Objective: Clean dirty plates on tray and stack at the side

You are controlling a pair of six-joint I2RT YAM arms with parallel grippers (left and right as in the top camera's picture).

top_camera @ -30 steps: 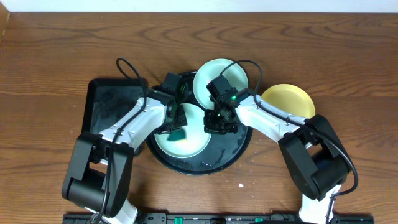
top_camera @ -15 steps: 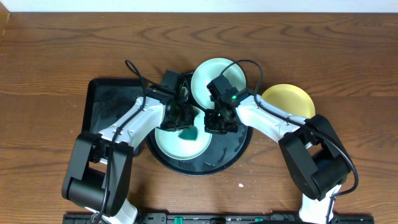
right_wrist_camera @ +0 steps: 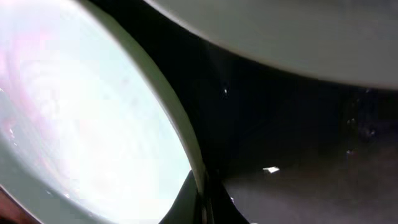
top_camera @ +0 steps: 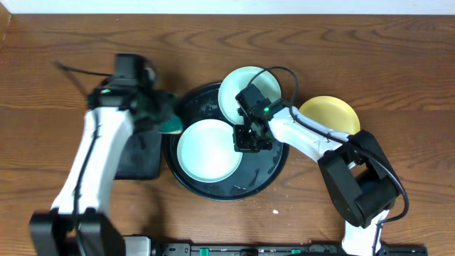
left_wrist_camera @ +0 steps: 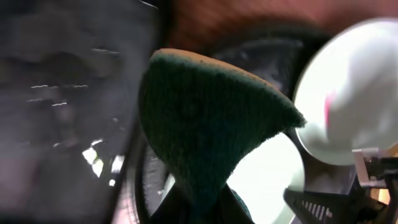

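Observation:
A large round black tray (top_camera: 270,171) holds a mint plate (top_camera: 207,149) at its front left. A second mint plate (top_camera: 245,89) leans on the tray's far rim. A pale yellow plate (top_camera: 328,114) lies on the table to the right. My right gripper (top_camera: 244,140) is shut on the right rim of the front mint plate (right_wrist_camera: 93,124). My left gripper (top_camera: 160,117) is shut on a green sponge (left_wrist_camera: 205,124) and holds it left of the tray, over the table.
A rectangular black tray (top_camera: 135,153) lies left of the round tray, partly under my left arm. A small white crumb (top_camera: 276,211) lies on the wooden table near the front. Water drops lie on the round tray's floor.
My left gripper has lifted the sponge off the front mint plate and swung left and away, off the tray. The right gripper stays on the plate's rim.

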